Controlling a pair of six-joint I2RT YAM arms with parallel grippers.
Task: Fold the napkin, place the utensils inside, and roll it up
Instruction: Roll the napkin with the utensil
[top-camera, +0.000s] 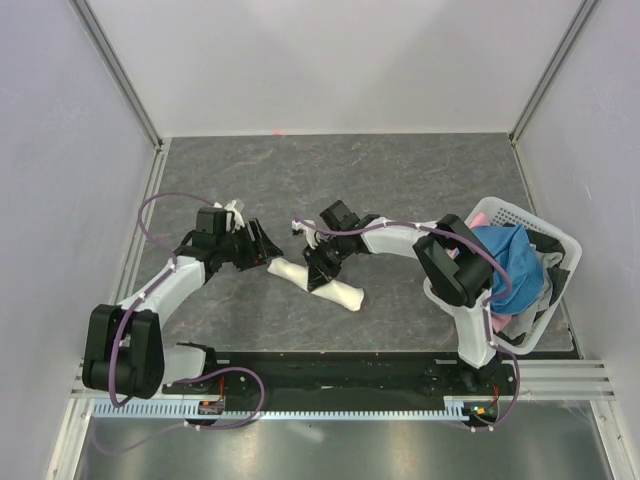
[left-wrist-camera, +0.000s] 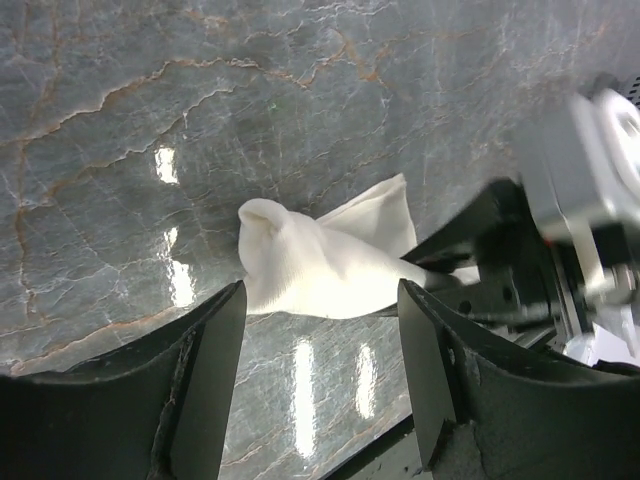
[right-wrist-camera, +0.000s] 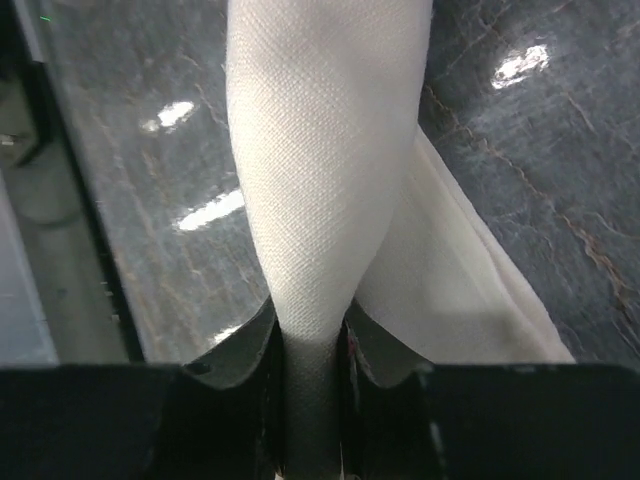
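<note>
Cream napkin roll (top-camera: 345, 294) in right claw (right-wrist-camera: 310, 330); basket (top-camera: 530, 215), blue cloth (top-camera: 510, 255) far right

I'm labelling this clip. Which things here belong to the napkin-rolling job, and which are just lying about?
Part of the job:
napkin, rolled up
right gripper, jaws shut on it
left gripper, jaws open at one end of it
utensil: not in view

Lying about:
white basket
blue cloth in it
pink cloth in it

Right wrist view — napkin (right-wrist-camera: 330, 150) cut off above.
</note>
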